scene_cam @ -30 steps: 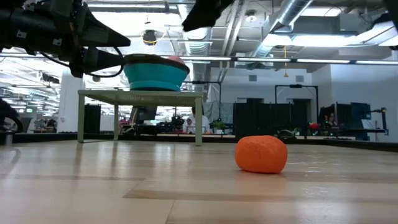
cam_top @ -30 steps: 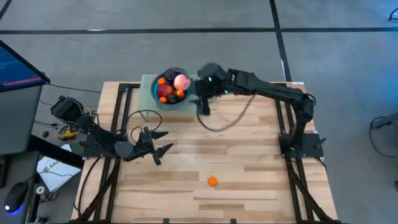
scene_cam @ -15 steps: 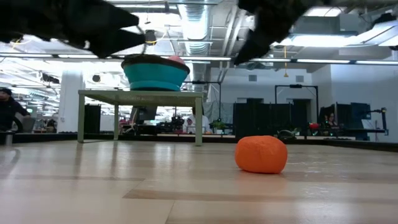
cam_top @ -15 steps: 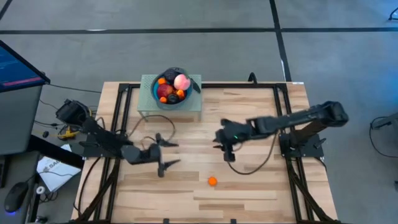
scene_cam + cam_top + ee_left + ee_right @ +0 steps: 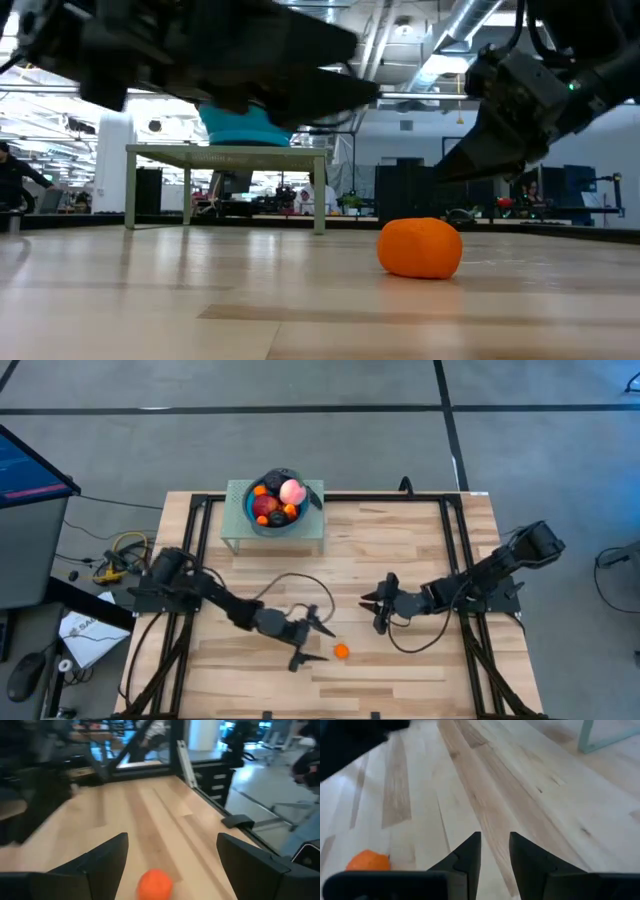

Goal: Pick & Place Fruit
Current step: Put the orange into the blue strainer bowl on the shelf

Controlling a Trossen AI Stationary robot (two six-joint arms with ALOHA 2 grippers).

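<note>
While the right hand [image 5: 377, 607] has swung away from the blue bowl [image 5: 275, 505], fingers nearly pressed together and empty, the left hand [image 5: 312, 641] has reached the orange [image 5: 342, 651], spread wide, its opening facing 3 o'clock. The orange lies between the desk's [image 5: 400, 540] middle and its 6 o'clock edge; round, it shows no long axis or heading.

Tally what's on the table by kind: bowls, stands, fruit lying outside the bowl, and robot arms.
Bowl: 1
Stand: 1
Orange outside the bowl: 1
Left arm, right arm: 2
Total: 5
</note>
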